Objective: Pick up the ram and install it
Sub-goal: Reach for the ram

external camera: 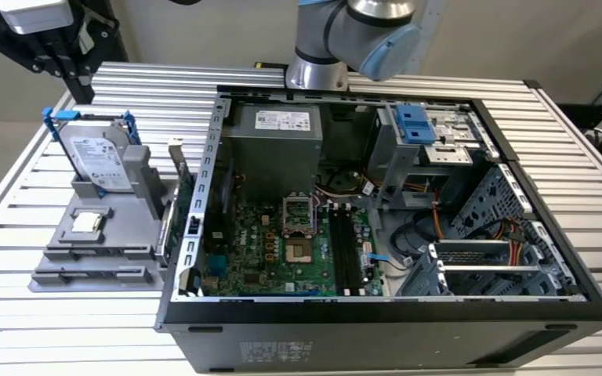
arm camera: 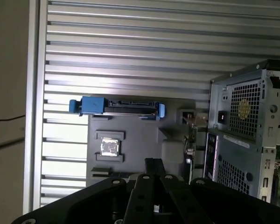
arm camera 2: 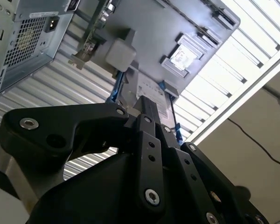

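Ram (external camera: 179,188): thin stick on edge in the grey holder (external camera: 103,251), just beside the computer case (external camera: 385,333).
My gripper (arm camera: 152,163): above the holder; closed.
Handling, as I judge it: centre on mid-length, square to the flat faces.

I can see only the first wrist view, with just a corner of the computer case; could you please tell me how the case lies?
Observer: In the exterior view the case lies with its open side up and the motherboard showing.
Operator: Thank you; are the memory slots in sight?
Observer: Yes, long black memory slots run beside the processor socket, on the exterior view's right of it.
Operator: And the arm?
Observer: The arm rises beyond the case's far edge, behind the power supply.
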Available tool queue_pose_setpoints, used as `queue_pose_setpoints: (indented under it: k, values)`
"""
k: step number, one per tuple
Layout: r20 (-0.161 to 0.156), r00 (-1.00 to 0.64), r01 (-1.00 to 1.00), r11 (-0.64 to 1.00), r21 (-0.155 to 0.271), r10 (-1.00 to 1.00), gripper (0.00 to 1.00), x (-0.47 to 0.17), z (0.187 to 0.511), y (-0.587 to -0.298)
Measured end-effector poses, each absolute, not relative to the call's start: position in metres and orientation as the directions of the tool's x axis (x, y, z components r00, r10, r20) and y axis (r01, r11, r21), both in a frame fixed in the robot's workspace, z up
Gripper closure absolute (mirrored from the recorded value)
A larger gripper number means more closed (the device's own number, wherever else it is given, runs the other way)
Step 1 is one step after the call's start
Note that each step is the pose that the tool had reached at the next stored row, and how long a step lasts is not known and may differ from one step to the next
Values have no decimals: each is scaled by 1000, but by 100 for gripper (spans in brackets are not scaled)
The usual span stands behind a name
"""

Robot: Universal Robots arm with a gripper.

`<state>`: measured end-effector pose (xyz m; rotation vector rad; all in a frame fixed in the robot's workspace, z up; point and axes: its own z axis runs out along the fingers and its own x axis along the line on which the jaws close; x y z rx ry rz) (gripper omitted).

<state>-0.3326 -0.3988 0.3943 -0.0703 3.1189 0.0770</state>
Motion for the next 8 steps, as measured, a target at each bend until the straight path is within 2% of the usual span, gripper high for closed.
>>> queue_pose_setpoints:
  k: [8]
  values:
    - [-22,-999,-46,998,49,-45,100,-346,394,-399]
